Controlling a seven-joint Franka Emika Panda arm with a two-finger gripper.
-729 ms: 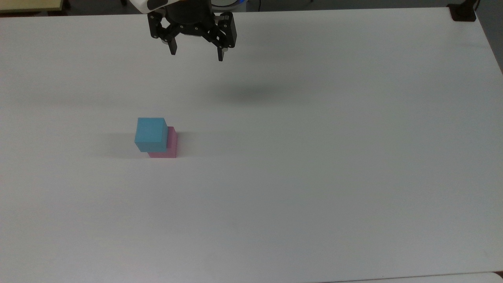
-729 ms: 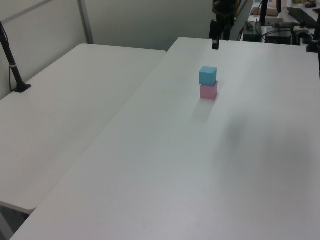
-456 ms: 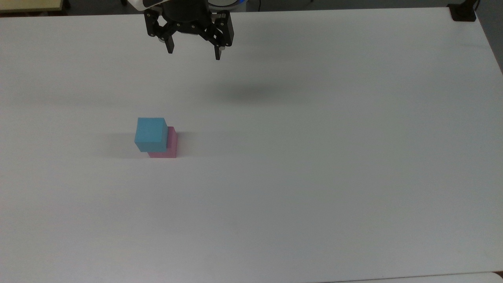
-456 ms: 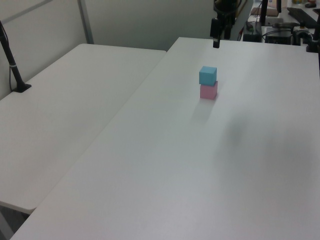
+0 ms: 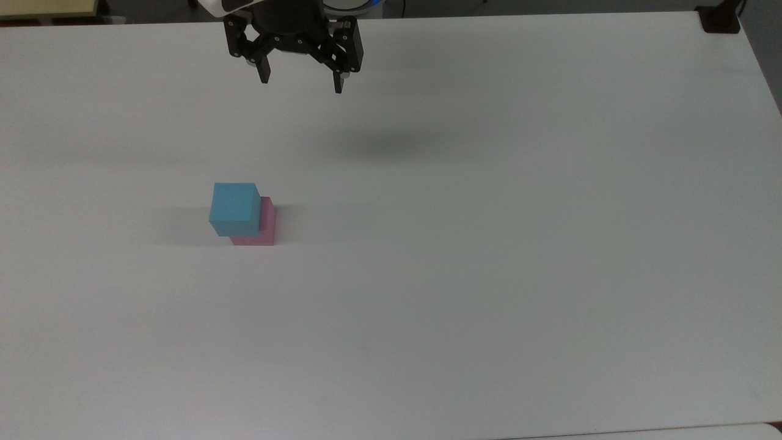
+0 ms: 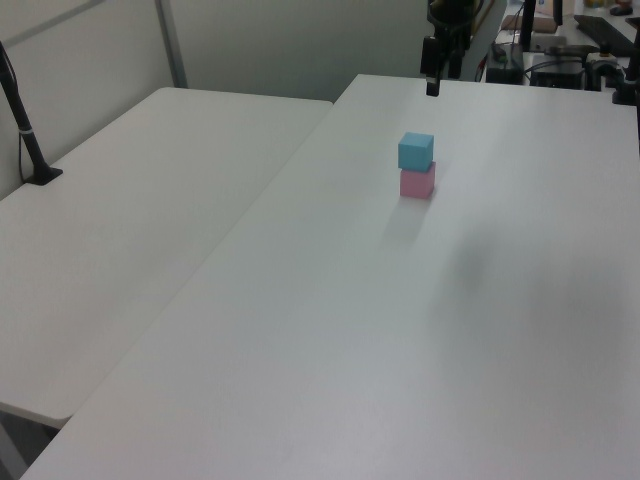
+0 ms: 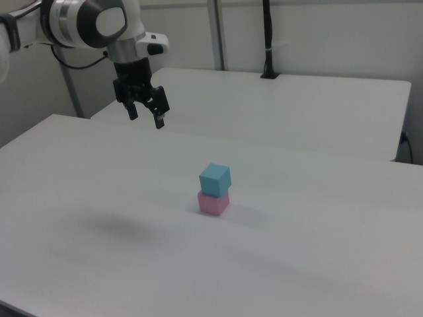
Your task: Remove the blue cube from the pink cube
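The blue cube (image 5: 234, 208) (image 6: 416, 151) (image 7: 215, 179) rests on top of the pink cube (image 5: 267, 225) (image 6: 417, 183) (image 7: 213, 203) on the white table (image 5: 489, 244). The stack stands left of centre in the top view. High above the table near its far edge in the top view hangs my gripper (image 5: 301, 84) (image 7: 146, 118), open, with nothing between its fingers. It is well apart from the cubes. In the left view the gripper (image 6: 432, 85) hovers behind the stack.
A second white table (image 6: 130, 230) (image 7: 297, 112) adjoins this one. A black post (image 6: 25, 135) (image 7: 267, 39) stands on it. A black mount (image 5: 721, 18) sits at the table's far right corner in the top view. Equipment (image 6: 570, 40) lies beyond the table's far end in the left view.
The gripper has barely moved and is now still. The cubes have not moved.
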